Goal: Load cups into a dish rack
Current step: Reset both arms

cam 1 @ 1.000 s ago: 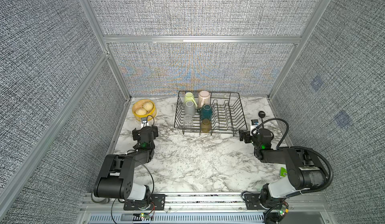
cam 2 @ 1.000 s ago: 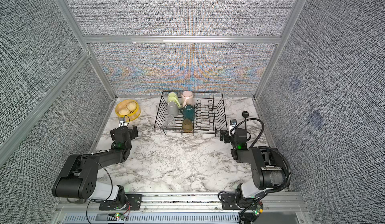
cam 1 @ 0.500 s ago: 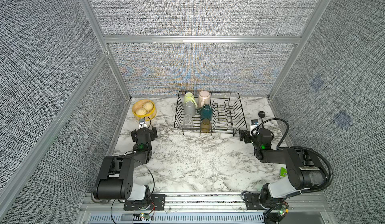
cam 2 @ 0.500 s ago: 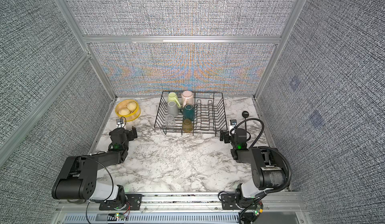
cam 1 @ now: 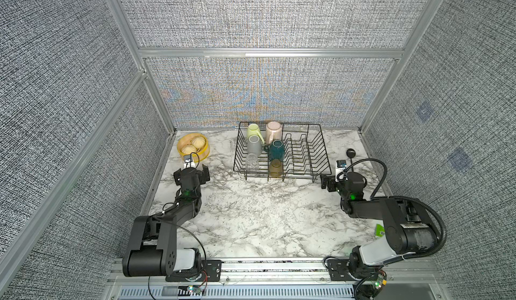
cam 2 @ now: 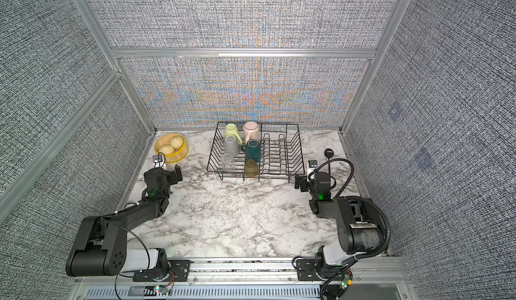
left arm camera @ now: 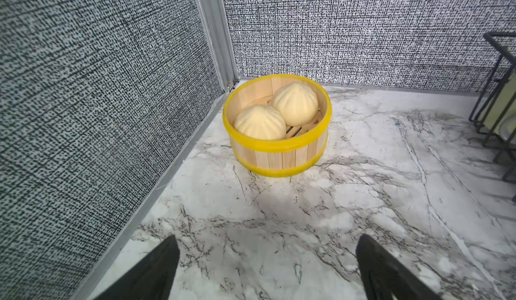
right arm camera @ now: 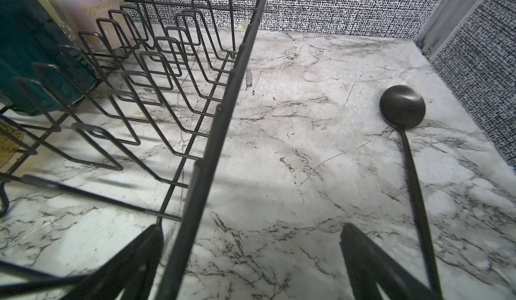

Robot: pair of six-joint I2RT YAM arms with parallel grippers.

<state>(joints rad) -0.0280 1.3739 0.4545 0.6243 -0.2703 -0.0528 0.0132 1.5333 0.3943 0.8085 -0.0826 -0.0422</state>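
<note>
In the left half of the rack (cam 1: pixel 300 156) stand all six cups (cam 1: pixel 277 150), the clear glass (cam 1: pixel 251 161) faint behind wires. A ladle (right arm camera: pixel 402 107) lies right of it, a basket of buns (left arm camera: pixel 279 156) far left. The left fingers (left arm camera: pixel 156 276) and right fingers (right arm camera: pixel 374 270) spread wide, empty; the left arm (cam 1: pixel 184 206) has shifted slightly left.

Cups (cam 1: pixel 254 145) in left half of dish rack (cam 1: pixel 300 156) — steamer basket (cam 1: pixel 202 154) left of it, ladle (cam 1: pixel 350 152) right
</note>
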